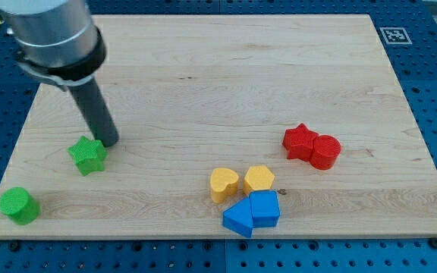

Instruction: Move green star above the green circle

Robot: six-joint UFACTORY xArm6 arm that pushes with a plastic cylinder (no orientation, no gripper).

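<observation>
The green star (87, 155) lies on the wooden board (218, 83) at the view's left. The green circle (18, 205) stands near the board's bottom left corner, down and to the left of the star. My tip (109, 142) rests on the board just right of and slightly above the star, very close to its upper right point; I cannot tell if it touches.
A red star (300, 142) and a red circle (325, 152) touch at the right. A yellow heart (224, 184), a yellow hexagon (259, 179), a blue cube (265, 208) and a blue triangle-like block (239, 218) cluster at the bottom centre.
</observation>
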